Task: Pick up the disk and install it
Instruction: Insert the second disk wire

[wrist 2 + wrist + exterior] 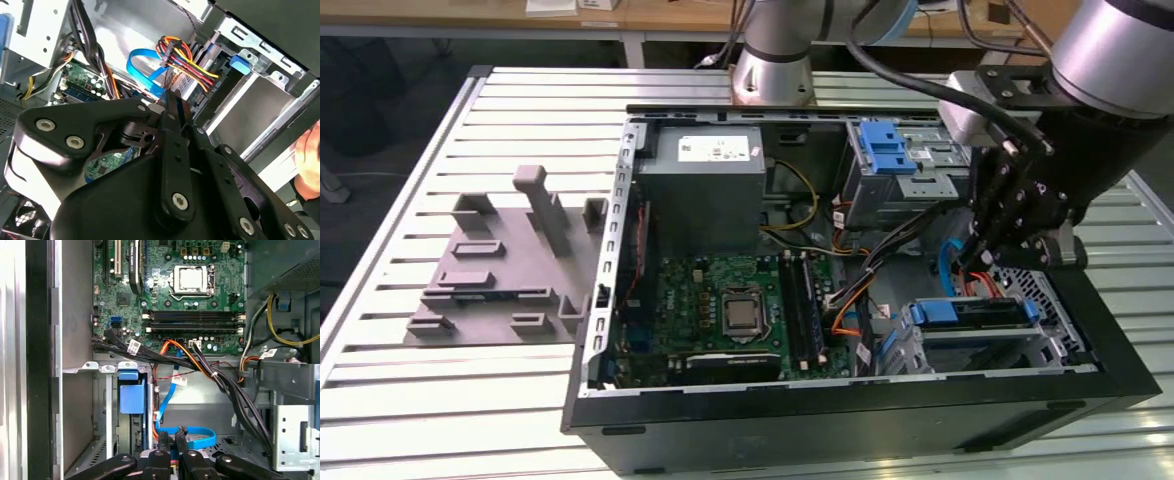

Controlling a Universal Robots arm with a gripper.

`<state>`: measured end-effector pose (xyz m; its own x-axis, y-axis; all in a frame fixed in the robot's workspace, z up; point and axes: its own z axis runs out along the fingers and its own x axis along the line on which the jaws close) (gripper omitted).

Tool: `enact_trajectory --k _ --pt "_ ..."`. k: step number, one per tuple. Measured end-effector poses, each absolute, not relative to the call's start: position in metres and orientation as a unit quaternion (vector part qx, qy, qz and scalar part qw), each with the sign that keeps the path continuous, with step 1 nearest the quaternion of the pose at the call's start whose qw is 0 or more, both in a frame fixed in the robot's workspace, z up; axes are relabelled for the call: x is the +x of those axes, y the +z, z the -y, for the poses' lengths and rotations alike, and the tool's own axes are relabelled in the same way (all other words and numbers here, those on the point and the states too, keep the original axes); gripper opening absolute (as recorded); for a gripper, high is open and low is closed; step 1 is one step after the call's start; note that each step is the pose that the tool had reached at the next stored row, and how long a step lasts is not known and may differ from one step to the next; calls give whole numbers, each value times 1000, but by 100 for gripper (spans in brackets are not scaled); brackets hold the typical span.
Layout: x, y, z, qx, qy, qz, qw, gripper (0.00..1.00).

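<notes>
The disk (970,312), blue-bracketed, sits in its bay beneath the gripper (983,262).

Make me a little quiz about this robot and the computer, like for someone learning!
1. True or false: the disk already sits in its bay inside the computer case.
2. Over which part of the case does the gripper hang? A) the exterior view's left B) the middle C) the exterior view's right
3. Fill in: the flat cable looping beside the gripper is ____ in colour.
Key: 1 true; 2 C; 3 blue.
</notes>
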<state>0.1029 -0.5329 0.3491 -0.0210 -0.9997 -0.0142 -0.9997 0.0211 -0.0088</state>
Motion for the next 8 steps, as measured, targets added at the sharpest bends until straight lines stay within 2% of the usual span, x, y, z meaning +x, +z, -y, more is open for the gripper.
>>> enact_trajectory --k 8 --pt "103 346 544 -700 1 -714 9 16"
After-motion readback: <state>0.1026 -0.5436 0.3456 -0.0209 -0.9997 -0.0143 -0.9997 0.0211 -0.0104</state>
